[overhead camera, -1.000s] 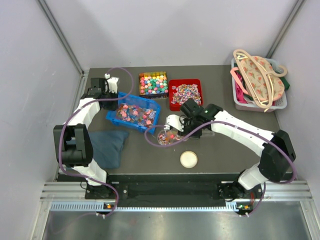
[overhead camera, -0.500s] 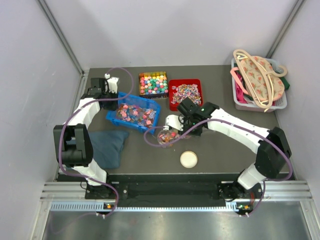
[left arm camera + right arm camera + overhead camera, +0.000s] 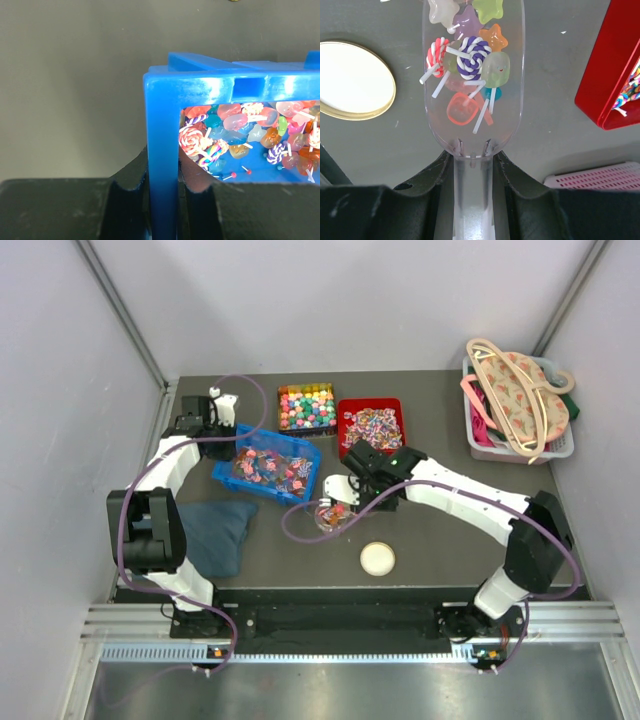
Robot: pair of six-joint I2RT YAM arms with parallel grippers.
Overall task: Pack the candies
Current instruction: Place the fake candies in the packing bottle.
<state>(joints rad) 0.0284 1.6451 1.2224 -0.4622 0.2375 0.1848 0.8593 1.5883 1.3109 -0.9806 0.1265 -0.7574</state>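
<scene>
Candies [image 3: 240, 135], lollipops and gummy shapes, fill a blue bin [image 3: 268, 466]. My left gripper [image 3: 162, 175] is shut on that bin's side wall [image 3: 162, 125], one finger on each side of it; in the top view the left gripper [image 3: 228, 425] sits at the bin's far-left corner. My right gripper [image 3: 472, 155] is shut on the handle of a clear plastic scoop [image 3: 472, 75] that carries several candies [image 3: 470, 65]. From above, the scoop [image 3: 333, 513] hangs just right of the bin's near corner, with the right gripper [image 3: 338, 495] behind it.
A tray of multicoloured stars [image 3: 306, 406] and a red tray [image 3: 370, 428] of wrapped sweets stand at the back. A round cream lid [image 3: 377, 558] lies near the front. A dark blue cloth [image 3: 215, 532] lies front left, and a basket [image 3: 520, 400] with a bag and hangers stands back right.
My right arm has turned a little, keeping the loaded scoop about as far from the blue bin as before. The left arm and the bin have not moved.
</scene>
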